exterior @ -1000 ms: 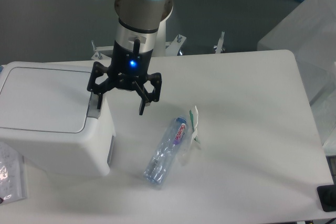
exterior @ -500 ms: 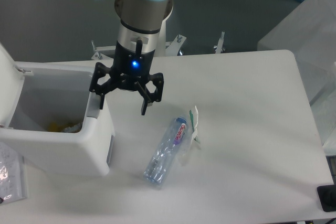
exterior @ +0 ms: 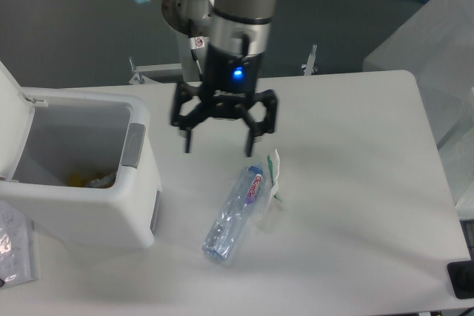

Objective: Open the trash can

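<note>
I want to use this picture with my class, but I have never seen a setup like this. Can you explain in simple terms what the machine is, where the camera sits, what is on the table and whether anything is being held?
The machine is a robot arm ending in a black two-finger gripper, lit by a small blue light. A single fixed camera looks down on the white table from the front. At the left stands a white trash can with its lid swung up, so you can see inside, where something yellowish lies at the bottom. A grey push button sits on its rim. Near the middle lies a clear plastic bottle on its side, with a small piece of packaging beside it. The gripper's fingers are spread and hold nothing; it hangs above the table between can and bottle.
</note>
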Available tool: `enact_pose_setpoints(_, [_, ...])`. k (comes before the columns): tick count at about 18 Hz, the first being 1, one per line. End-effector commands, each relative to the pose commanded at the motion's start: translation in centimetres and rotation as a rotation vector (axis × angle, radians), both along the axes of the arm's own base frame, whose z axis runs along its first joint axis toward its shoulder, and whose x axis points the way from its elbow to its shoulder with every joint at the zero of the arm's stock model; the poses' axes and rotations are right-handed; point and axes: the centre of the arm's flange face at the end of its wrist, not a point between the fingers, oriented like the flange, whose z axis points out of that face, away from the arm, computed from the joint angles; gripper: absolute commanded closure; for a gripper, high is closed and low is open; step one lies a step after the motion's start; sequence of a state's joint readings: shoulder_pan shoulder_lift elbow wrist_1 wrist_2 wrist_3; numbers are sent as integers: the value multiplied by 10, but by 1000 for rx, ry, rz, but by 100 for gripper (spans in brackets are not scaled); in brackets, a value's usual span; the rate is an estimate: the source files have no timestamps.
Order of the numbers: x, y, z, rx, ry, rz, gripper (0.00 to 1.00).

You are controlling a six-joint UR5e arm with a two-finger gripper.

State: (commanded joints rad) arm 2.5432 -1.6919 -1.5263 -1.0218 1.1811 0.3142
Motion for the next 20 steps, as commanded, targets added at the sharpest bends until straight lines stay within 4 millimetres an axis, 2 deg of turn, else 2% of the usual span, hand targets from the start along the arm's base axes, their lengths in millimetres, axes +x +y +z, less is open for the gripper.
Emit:
enact_pose_setpoints(3, [-44,-23,-20,-37,58,-49,0])
enact_pose_setpoints(4, [-66,-36,-30,-53,79,-67,0])
enact_pose_setpoints(10, [-174,-97,-117,-158,177,-226,0])
enact_pose_setpoints(12, [-197,-112,-131,-261,242,-280,0])
enact_pose_setpoints(13, [-204,-118,-134,-349,277,-311,0])
enact_pose_setpoints(15, [-207,-122,-152,-489,294,-388,0])
enact_pose_setpoints(17, [-204,-112,-166,-538,300,-456,0])
enact_pose_setpoints(20, [-202,-112,-172,-559,290,-462,0])
